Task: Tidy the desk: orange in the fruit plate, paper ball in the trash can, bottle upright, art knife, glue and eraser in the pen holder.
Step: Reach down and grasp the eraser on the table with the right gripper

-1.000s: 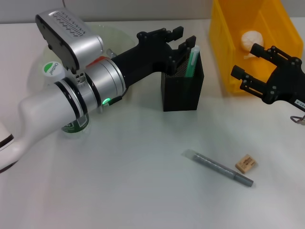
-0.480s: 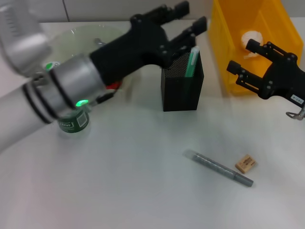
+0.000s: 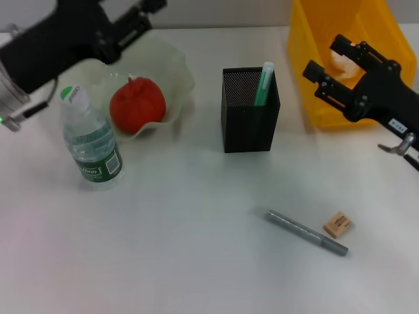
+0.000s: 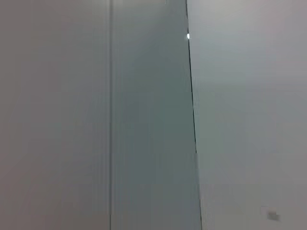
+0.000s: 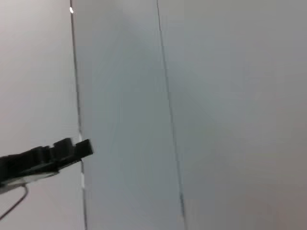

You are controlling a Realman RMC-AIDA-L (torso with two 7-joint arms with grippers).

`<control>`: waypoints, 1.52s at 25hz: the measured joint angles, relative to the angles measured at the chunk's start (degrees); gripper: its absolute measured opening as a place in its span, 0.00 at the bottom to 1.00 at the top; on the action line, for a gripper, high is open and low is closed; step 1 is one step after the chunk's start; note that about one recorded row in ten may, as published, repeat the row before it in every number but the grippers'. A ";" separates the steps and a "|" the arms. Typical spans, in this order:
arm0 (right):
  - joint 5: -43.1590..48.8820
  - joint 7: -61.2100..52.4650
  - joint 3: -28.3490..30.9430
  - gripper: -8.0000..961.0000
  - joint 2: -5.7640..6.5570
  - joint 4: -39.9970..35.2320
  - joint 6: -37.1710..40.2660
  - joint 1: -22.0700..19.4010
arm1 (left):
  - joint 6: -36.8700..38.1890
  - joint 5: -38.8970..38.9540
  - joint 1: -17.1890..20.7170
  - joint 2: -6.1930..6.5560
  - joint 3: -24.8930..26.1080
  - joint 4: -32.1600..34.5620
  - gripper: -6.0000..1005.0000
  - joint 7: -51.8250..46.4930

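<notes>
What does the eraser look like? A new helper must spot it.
Start at the square black mesh pen holder. On the white table nearer the robot lies a slim grey art knife. The tiny tan rectangular eraser sits right beside its tip, blocky rather than long.

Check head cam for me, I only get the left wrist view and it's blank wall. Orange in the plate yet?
Observer: Yes, the orange sits in the fruit plate.
Operator: What's not put away?
Observer: The eraser and the grey art knife lie close together on the desk, outside the pen holder.
Operator: Where are the arms?
Observer: The left gripper is up at the far side of the fruit plate. The right gripper is in front of the trash can, jaws open and empty.
</notes>
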State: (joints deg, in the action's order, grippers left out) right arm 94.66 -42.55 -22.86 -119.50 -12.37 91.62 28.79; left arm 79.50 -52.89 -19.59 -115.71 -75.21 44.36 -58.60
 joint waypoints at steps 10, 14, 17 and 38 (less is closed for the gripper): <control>-0.14 8.39 -0.12 0.77 0.16 6.45 4.97 -0.97 | 8.71 -8.14 1.01 -1.02 5.66 1.42 0.49 2.55; 0.91 3.52 -0.24 0.77 0.33 3.42 10.23 -3.32 | 9.36 -8.35 1.74 -2.80 5.46 1.40 0.49 2.70; 1.99 -6.16 -0.30 0.77 0.39 -3.74 14.74 -6.67 | 10.89 -8.17 1.14 -2.93 3.82 -0.08 0.49 2.40; 13.07 -42.79 -2.10 0.77 0.41 -39.07 23.08 -12.31 | 17.11 -18.81 0.76 -2.31 1.55 -6.38 0.49 -0.88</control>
State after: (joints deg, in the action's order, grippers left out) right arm 107.73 -85.34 -24.96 -119.09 -51.43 114.70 16.48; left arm 96.60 -71.70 -18.84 -118.02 -73.66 37.97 -59.48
